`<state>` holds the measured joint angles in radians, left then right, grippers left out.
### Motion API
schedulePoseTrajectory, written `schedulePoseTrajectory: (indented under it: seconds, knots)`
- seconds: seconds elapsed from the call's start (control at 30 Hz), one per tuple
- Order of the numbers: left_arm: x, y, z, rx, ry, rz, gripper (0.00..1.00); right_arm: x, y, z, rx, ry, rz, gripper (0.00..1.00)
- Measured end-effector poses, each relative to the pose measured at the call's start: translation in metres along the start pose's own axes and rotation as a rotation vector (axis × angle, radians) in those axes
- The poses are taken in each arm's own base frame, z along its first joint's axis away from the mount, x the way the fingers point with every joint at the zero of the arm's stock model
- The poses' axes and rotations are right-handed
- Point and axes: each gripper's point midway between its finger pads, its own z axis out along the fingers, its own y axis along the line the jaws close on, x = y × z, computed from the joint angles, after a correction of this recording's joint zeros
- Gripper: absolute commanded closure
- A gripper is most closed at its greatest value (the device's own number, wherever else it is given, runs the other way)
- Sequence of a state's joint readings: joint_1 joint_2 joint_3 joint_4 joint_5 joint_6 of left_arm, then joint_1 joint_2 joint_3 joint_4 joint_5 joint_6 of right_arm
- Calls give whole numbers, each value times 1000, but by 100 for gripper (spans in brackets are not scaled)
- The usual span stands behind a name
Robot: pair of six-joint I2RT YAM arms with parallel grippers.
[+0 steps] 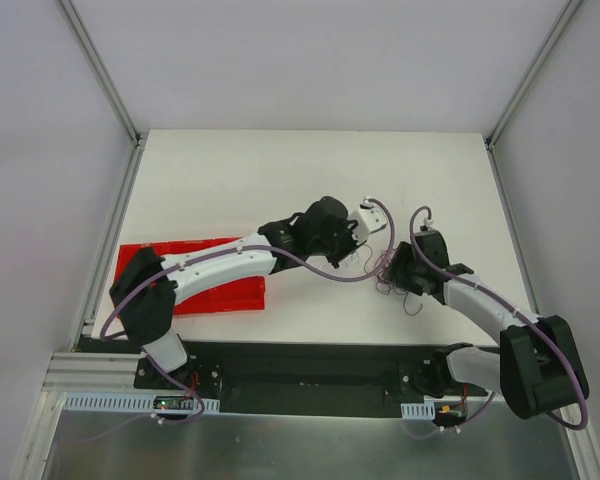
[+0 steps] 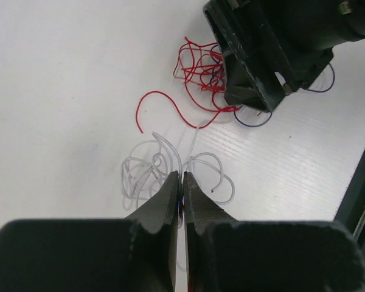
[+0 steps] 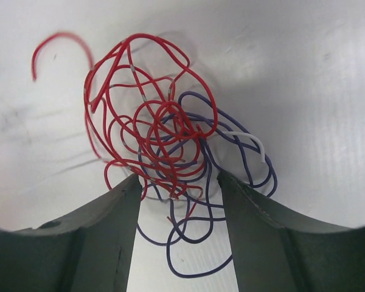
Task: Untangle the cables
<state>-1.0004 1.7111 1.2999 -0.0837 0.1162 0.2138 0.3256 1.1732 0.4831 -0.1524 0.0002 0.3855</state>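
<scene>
The left gripper (image 2: 181, 179) had its two black fingers pressed together, tips well above the white table (image 2: 61, 73). Thin whitish wire loops (image 2: 147, 170) showed right at those tips, spreading to either side and just ahead of them. Strands ran into the seam between the fingers, but whether any was actually pinched could not be told.

Farther ahead of the left gripper, toward the upper right of its wrist view, sat a tangle of hair-thin red wires (image 3: 164, 131) and purple wires (image 3: 188, 237). One loose red end curled back toward the whitish loops.

The right gripper (image 3: 179, 188) stood over that tangle with its fingers apart, one on each side of the knot. The red coils bunched between and just beyond its tips, and the purple loops trailed back between the fingers toward the wrist. A short white strand (image 3: 249, 141) crossed the purple wires beyond the finger on the right of that view.

The two grippers were near each other but apart. A flat red plastic tray (image 1: 230, 295) lay well behind the left gripper, beneath its arm.
</scene>
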Motion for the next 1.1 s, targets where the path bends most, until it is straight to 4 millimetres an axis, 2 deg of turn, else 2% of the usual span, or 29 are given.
schedulePoseTrajectory:
  seconds: [0.1,0.23,0.3,0.37,0.47,0.53,0.57,0.67,0.77,0.87,0.97,1.1]
  knots:
    - [-17,4,-30,-50,-63,-59,100,-15,-14,3,60,-42,62,42]
    - [-41,6,-71,-81,-161,-148,100,-38,-50,1,178,-114,157,41]
    - [-51,9,-86,-91,-203,-206,100,-42,-64,-4,226,-127,167,41]
    - [-58,12,-95,-83,-233,-286,100,-41,-66,-10,227,-114,131,37]
    - [-55,26,-98,-49,-238,-465,100,-46,-42,-26,142,-142,20,31]
    - [-47,39,-96,-25,-224,-588,100,-52,-18,-41,47,-189,-61,30]
    - [-42,46,-94,-11,-213,-648,100,-54,3,-53,-44,-213,-120,30]
    - [-24,56,-87,13,-168,-772,100,-51,46,-77,-251,-245,-253,30]
    - [-11,43,-81,68,-116,-835,100,-34,84,-89,-436,-220,-382,30]
    - [-12,31,-83,127,-97,-869,100,-7,116,-90,-582,-195,-526,30]
    - [-15,22,-84,174,-91,-882,100,15,134,-88,-670,-172,-620,31]
    - [-10,16,-86,192,-76,-903,100,26,155,-86,-744,-164,-672,33]
